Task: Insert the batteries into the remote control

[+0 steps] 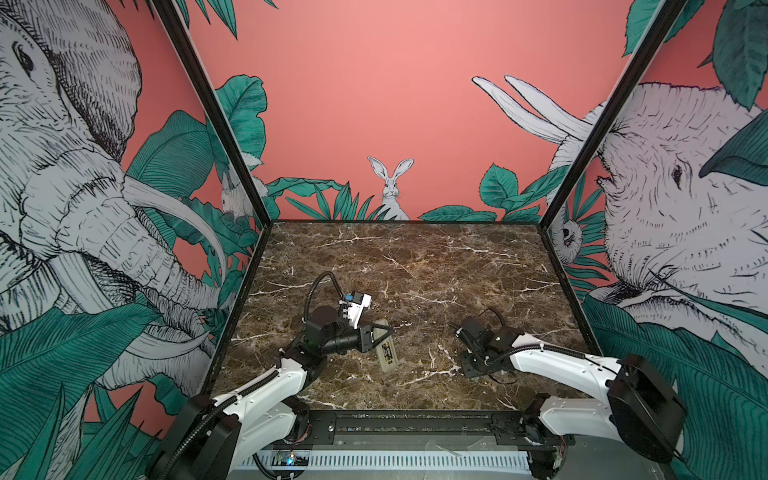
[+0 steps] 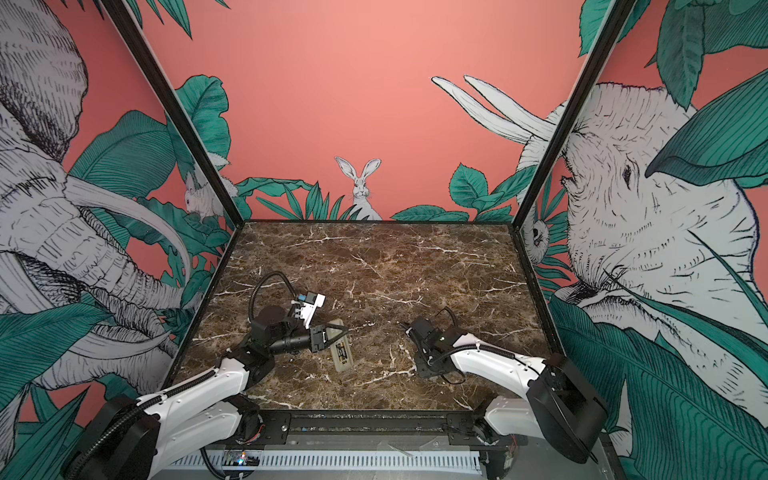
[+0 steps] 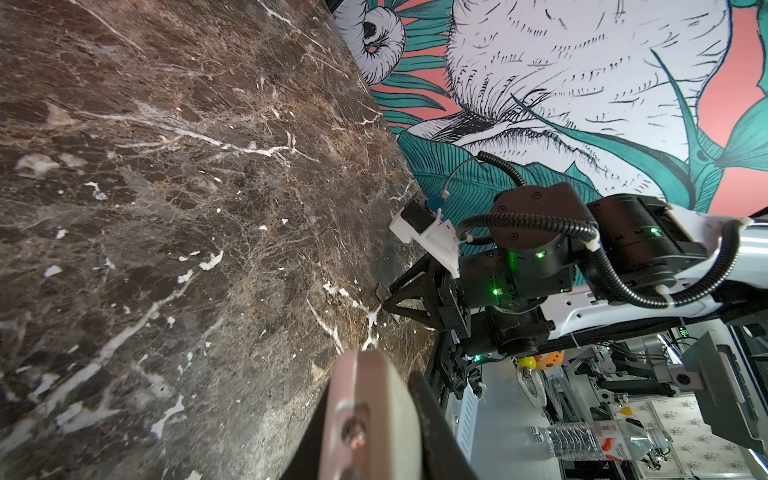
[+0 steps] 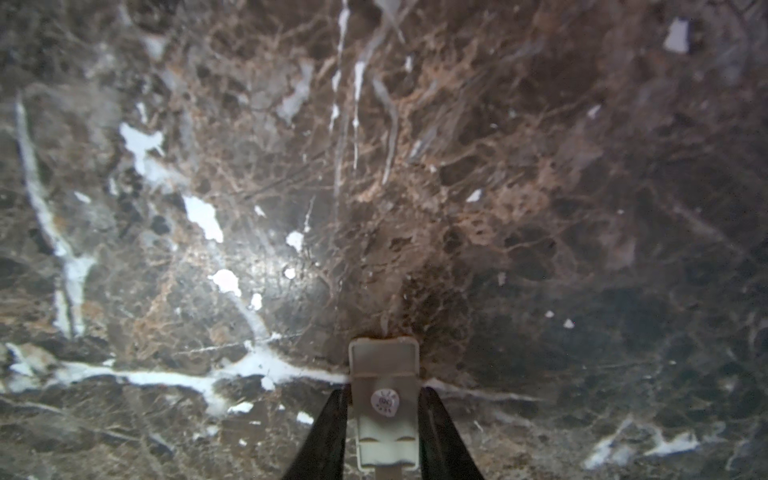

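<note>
While the left tool (image 1: 384, 332) clamps the remote control (image 1: 390, 365) across its long sides, the slim handset shows its greyish-beige back. The batteries (image 1: 388, 353) appear as dark, yellow-marked shapes already lying in the open bay. Well apart from the remote, to its right in both top views, the right tool (image 4: 384, 390) pinches a small beige battery cover (image 4: 384, 365). The cover is a matte plastic rectangle with rounded corners and a round white sticker, its far edge at or just over the glossy brown, white-veined marble bench (image 1: 415, 266). Loading looks done, and closing the bay seems to be the step in hand. The next move would call for carrying the cover across to the remote, lining its edge up with the bay's lip and sliding it home with the handset held steady. Whether the remote rests on the bench or hangs just above it cannot be told.
</note>
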Robot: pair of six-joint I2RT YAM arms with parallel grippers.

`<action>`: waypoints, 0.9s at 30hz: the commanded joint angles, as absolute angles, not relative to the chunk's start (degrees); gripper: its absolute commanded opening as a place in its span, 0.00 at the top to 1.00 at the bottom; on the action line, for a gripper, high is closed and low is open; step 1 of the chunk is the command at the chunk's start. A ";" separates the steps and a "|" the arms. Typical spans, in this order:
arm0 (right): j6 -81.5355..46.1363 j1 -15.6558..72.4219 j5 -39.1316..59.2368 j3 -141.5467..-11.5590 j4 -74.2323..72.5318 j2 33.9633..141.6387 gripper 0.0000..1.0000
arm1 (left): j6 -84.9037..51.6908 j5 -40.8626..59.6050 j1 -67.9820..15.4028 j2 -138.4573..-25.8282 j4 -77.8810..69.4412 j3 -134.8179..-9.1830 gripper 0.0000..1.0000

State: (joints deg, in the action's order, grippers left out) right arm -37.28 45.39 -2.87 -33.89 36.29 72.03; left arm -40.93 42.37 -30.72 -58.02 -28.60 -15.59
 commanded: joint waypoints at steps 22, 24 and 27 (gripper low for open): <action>-38.41 45.79 -3.69 -32.78 36.38 72.77 0.73 | -41.17 42.94 -30.85 -56.44 -29.80 -14.94 1.00; -38.48 45.79 -4.00 -32.70 36.69 72.91 0.73 | -41.21 42.80 -30.85 -56.47 -29.84 -14.94 1.00; -38.41 45.79 -4.33 -32.78 37.37 72.90 0.73 | -41.22 42.83 -30.85 -56.51 -29.88 -14.95 1.00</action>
